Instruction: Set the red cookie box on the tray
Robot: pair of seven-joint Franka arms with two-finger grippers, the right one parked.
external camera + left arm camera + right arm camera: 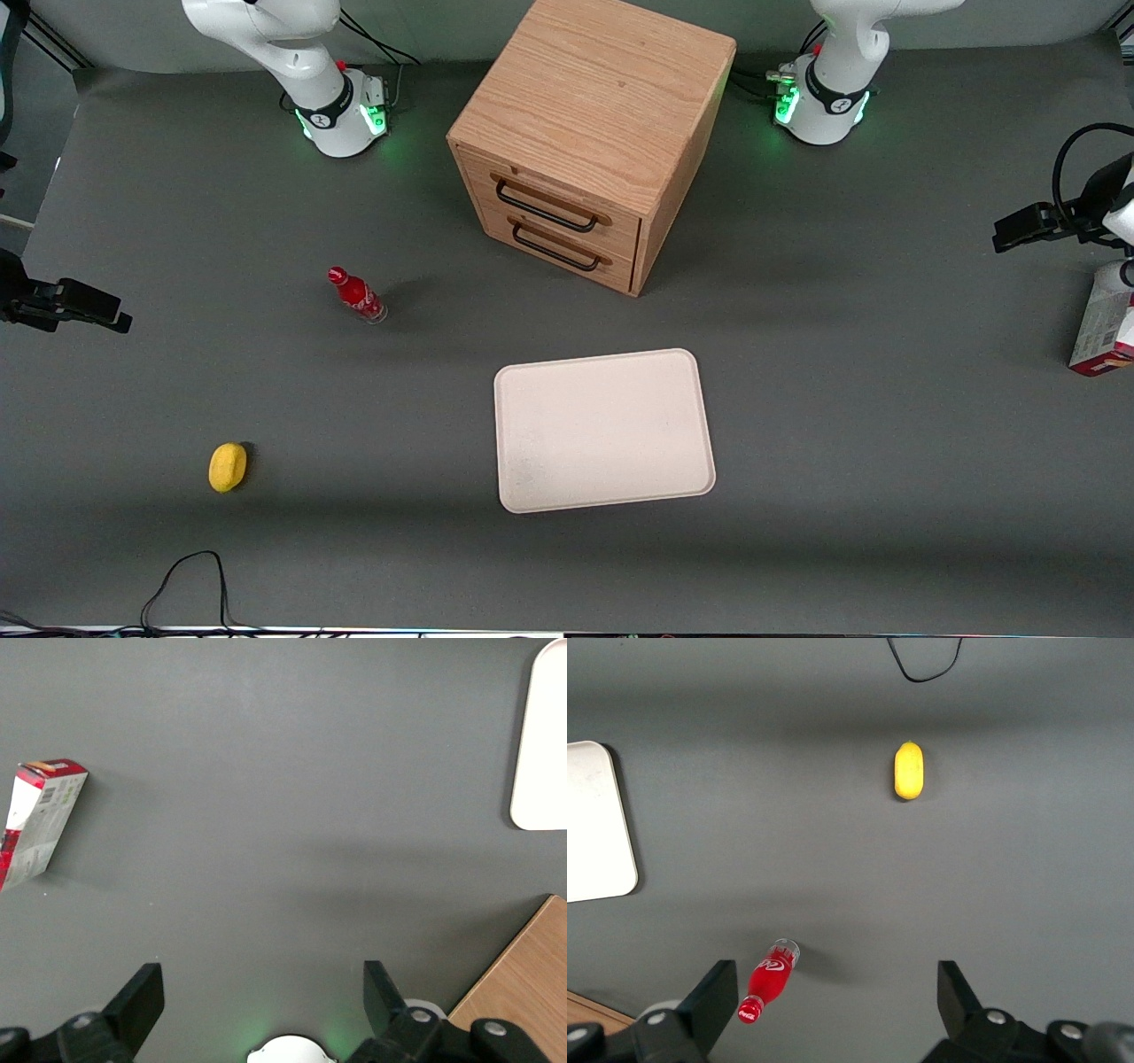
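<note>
Red and whitish cardboard is being shown at the working arm's end of the table: the red cookie box [1103,323] is standing on the grey table [842,425], well apart from the tray [604,430] and untouched. In the left wrist view the box [37,822] is being seen tilted, with a narrow red-and-white end uppermost. The gripper [264,997] is being held above the bare mat, its fingers [135,1001] spread wide apart with nothing between them, and it is hanging clear of the box. The cream-white tray is lying flat with nothing on it, nearer to the front camera than the wooden drawer cabinet [592,133], whose two drawers are being kept shut. Toward the parked arm's end, a small red bottle [356,295] and a yellow lemon [228,467] are being left on the mat, the lemon nearer to the front camera.
</note>
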